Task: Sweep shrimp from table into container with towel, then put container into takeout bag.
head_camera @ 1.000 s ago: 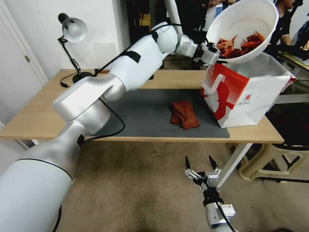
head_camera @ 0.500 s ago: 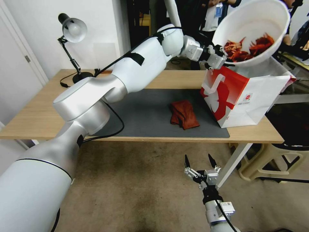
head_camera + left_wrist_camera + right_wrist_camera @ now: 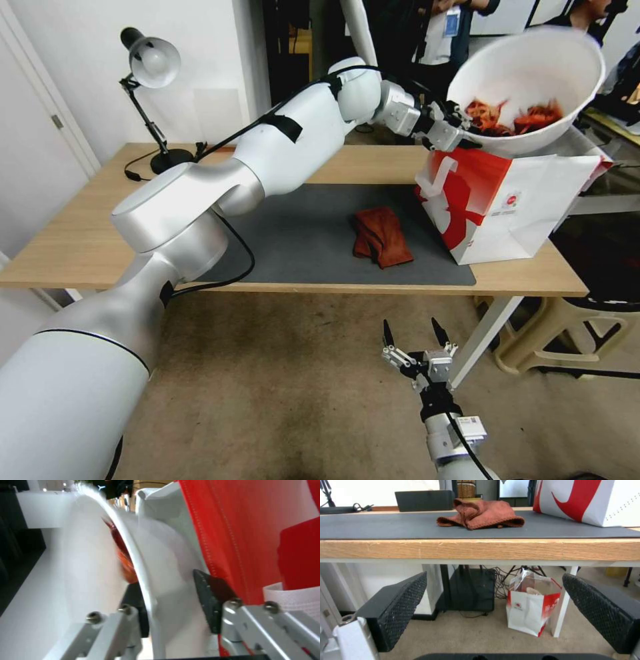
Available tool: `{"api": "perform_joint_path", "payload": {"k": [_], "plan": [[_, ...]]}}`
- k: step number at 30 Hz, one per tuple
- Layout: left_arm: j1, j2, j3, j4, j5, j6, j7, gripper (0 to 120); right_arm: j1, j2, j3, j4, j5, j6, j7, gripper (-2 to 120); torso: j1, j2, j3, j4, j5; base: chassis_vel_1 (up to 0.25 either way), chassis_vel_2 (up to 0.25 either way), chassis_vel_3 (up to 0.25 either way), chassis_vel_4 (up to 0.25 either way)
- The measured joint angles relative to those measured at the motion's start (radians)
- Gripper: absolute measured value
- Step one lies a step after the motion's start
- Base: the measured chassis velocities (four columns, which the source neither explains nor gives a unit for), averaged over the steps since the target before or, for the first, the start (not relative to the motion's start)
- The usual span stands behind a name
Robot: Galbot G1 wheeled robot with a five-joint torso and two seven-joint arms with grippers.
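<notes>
My left gripper [image 3: 460,127] is opening around the rim of the white container [image 3: 533,67], one finger inside the wall and one outside. The tilted container is right over the open top of the red-and-white takeout bag [image 3: 507,200], which stands at the right end of the table [image 3: 80,247]. Red-orange shrimp [image 3: 513,117] lie inside the container. In the left wrist view the rim [image 3: 140,575] runs between my fingers, with the bag [image 3: 240,525] beside it. The rust-brown towel [image 3: 381,237] [image 3: 480,515] lies crumpled on the dark mat. My right gripper [image 3: 413,340] hangs open below the table's front edge.
A desk lamp [image 3: 150,73] stands at the table's back left with its cord. A black box [image 3: 424,500] sits at the back edge. Under the table are another small red-and-white bag [image 3: 533,610] and a black unit. A beige stool [image 3: 567,333] stands to the right.
My left arm has moved the container slightly to the right, and it has sunk a little toward the bag's opening, levelling somewhat. The right arm has stayed put.
</notes>
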Motion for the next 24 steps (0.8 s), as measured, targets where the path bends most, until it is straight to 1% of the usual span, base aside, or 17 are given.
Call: {"api": "perform_joint_path", "payload": {"k": [2,3,4,7,8,11,12,14,16,17,18,19,20,21,22,23,24], "plan": [[-0.001,0.0,0.0,0.0,0.0,0.0,-0.006,45,0.002,0.001,-0.003,-0.001,0.0,-0.001,-0.001,100,0.0,0.0,0.0,0.0,0.0,0.0,0.0,0.0,0.0],[-0.001,0.0,-0.001,0.0,0.0,0.0,-0.008,48,0.002,0.002,-0.004,-0.001,0.0,-0.001,-0.001,100,0.0,0.0,0.0,0.0,-0.0001,0.0,0.0,0.0,0.0],[-0.001,0.0,-0.001,0.0,0.0,0.0,-0.008,48,0.002,0.002,-0.004,-0.001,0.0,-0.001,-0.001,100,0.0,0.0,0.0,0.0,-0.0001,0.0,0.0,0.0,0.0],[-0.001,0.0,-0.001,0.001,-0.004,0.0,-0.013,64,0.003,0.004,-0.006,-0.003,-0.001,-0.001,-0.001,100,0.0,0.0,0.0,0.0,-0.0001,0.0,0.0,0.0,0.0],[-0.001,0.0,-0.001,0.001,-0.004,0.0,-0.013,64,0.003,0.004,-0.006,-0.003,-0.001,-0.001,-0.001,100,0.0,0.0,0.0,0.0,-0.0001,0.0,0.0,0.0,0.0],[-0.001,0.0,-0.002,0.003,-0.023,0.003,-0.018,77,0.001,0.004,-0.006,-0.003,-0.001,-0.001,-0.001,100,0.0,0.0,0.0,0.0,-0.0001,0.0,0.0,0.0,0.0],[-0.001,0.0,-0.002,0.003,-0.023,0.003,-0.018,77,0.001,0.004,-0.006,-0.003,-0.001,-0.001,-0.001,100,0.0,0.0,0.0,0.0,-0.0001,0.0,0.0,0.0,0.0],[-0.002,0.0,-0.001,0.013,-0.065,0.016,-0.019,87,-0.001,0.004,-0.006,-0.003,0.0,-0.001,-0.002,100,0.0,0.0,0.0,-0.0001,-0.0001,0.0,0.0,0.0,0.0],[-0.003,0.0,-0.001,0.016,-0.076,0.019,-0.021,88,-0.001,0.004,-0.006,-0.002,0.0,-0.001,-0.003,100,0.0,0.0,0.0,-0.0001,0.0,0.0,0.0,0.0,0.0],[-0.005,0.0,0.001,0.022,-0.11,0.028,-0.024,94,-0.002,0.003,-0.006,-0.002,0.0,-0.001,-0.004,100,0.0,0.0,0.0,0.0,0.0,0.0,0.0,0.0,0.0],[-0.007,0.0,0.006,0.032,-0.166,0.044,-0.033,98,-0.003,0.003,-0.007,-0.001,0.0,-0.001,-0.004,100,0.0,0.0,0.0,0.0001,0.0,0.0,0.0,0.0,0.0],[-0.008,0.0,0.009,0.037,-0.193,0.052,-0.039,99,-0.004,0.003,-0.007,0.0,0.0,0.0,-0.005,100,0.0,0.0,0.0,0.0001,-0.0001,0.0,0.0,0.0,0.0],[-0.008,0.0,0.009,0.037,-0.193,0.052,-0.039,99,-0.004,0.003,-0.007,0.0,0.0,0.0,-0.005,100,0.0,0.0,0.0,0.0001,-0.0001,0.0,0.0,0.0,0.0],[-0.009,0.0,0.021,0.055,-0.285,0.073,-0.056,100,-0.005,0.004,-0.008,0.0,-0.001,0.0,-0.006,100,0.0,0.0,0.0,0.0,0.0,0.0,0.0,0.0,0.0],[-0.009,0.0,0.031,0.066,-0.336,0.084,-0.074,100,-0.005,0.004,-0.01,0.001,-0.002,0.0,-0.006,100,0.0,0.0,0.0,0.0,0.0,0.0,0.0,0.0,0.0],[-0.009,0.001,0.037,0.071,-0.368,0.092,-0.08,100,-0.005,0.004,-0.012,0.001,-0.003,0.0,-0.006,100,0.0,0.0,0.0,0.0001,0.0,0.0,0.0,0.0,0.0],[-0.009,0.001,0.037,0.071,-0.368,0.092,-0.08,100,-0.005,0.004,-0.012,0.001,-0.003,0.0,-0.006,100,0.0,0.0,0.0,0.0001,0.0,0.0,0.0,0.0,0.0]]}}
